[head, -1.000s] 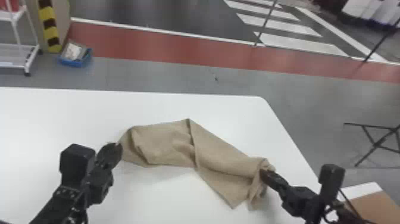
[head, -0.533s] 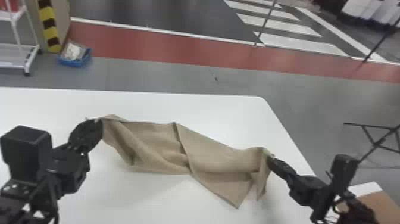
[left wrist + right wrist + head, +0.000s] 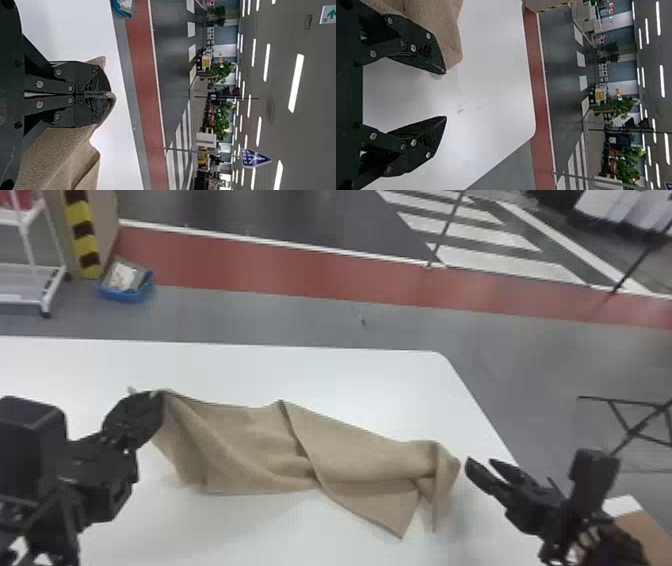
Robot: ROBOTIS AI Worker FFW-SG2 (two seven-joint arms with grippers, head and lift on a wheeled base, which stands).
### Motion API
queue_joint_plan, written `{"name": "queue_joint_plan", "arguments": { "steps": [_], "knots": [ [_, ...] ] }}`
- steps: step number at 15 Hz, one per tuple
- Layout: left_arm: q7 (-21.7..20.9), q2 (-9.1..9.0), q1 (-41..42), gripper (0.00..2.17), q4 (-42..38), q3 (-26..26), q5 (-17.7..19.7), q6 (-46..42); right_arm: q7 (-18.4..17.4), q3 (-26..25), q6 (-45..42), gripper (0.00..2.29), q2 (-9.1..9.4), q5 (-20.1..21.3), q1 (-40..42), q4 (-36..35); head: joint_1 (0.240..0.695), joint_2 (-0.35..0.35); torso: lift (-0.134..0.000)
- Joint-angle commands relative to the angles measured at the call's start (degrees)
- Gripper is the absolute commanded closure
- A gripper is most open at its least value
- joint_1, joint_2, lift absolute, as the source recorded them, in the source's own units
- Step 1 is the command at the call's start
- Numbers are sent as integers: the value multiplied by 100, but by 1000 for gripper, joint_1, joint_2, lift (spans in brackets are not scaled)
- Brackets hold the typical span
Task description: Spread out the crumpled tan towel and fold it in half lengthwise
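Head view: "Find the towel [image 3: 240, 445] slumped across the table [image 3: 320, 375]?"

"Yes: clenched in the left gripper [image 3: 110, 94], near the half-open right gripper [image 3: 446, 95]. Likely light, limp; pinch the free right end [image 3: 446, 465]."

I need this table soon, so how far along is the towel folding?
The towel is partly spread across the table, creased and with a flap turned over. The left gripper is shut on one end; the open right gripper is beside the other. Remaining: smooth it flat, then fold it in half lengthwise.
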Motion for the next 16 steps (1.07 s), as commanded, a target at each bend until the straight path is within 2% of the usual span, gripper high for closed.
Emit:
{"name": "queue_joint_plan", "arguments": {
  "steps": [1,4,5,6,7,8,10,13,15,16],
  "knots": [
    [-3,1,-29,2125,49,6,7,10,129,-467,-33,66,-4,-285,178,-171,695,-350,-124],
    [-12,-43,-82,2121,146,-99,-37,10,243,-722,2,110,84,-988,829,-883,695,-350,-124],
    [-12,-52,-100,2121,172,-126,-37,10,357,-722,2,232,212,-1015,960,-1137,695,-350,-124],
    [-12,-61,-100,2121,181,-134,-37,27,533,-696,-33,377,212,-971,1013,-1296,695,-350,-124],
    [-12,-61,-100,2121,181,-152,-37,27,761,-608,-226,471,212,-795,1022,-1340,695,-350,-124],
    [-12,-52,-100,2121,181,-169,-37,27,920,-450,-841,475,212,-549,1084,-1296,695,-350,-124],
    [-12,-52,-100,2121,190,-169,-46,150,1148,-19,-2599,475,212,14,1365,-1050,695,-350,-124],
    [-12,-52,-108,2121,216,-169,-55,150,1412,359,-4252,478,212,954,1602,-768,695,-350,-124],
    [-12,-61,-126,2121,243,-187,-55,150,1702,464,-4744,475,212,1613,1593,-540,695,-350,-124],
    [-12,-61,-152,2121,269,-205,-55,150,1895,464,-4726,475,212,1886,1541,-505,695,-350,-124]
  ]
}}
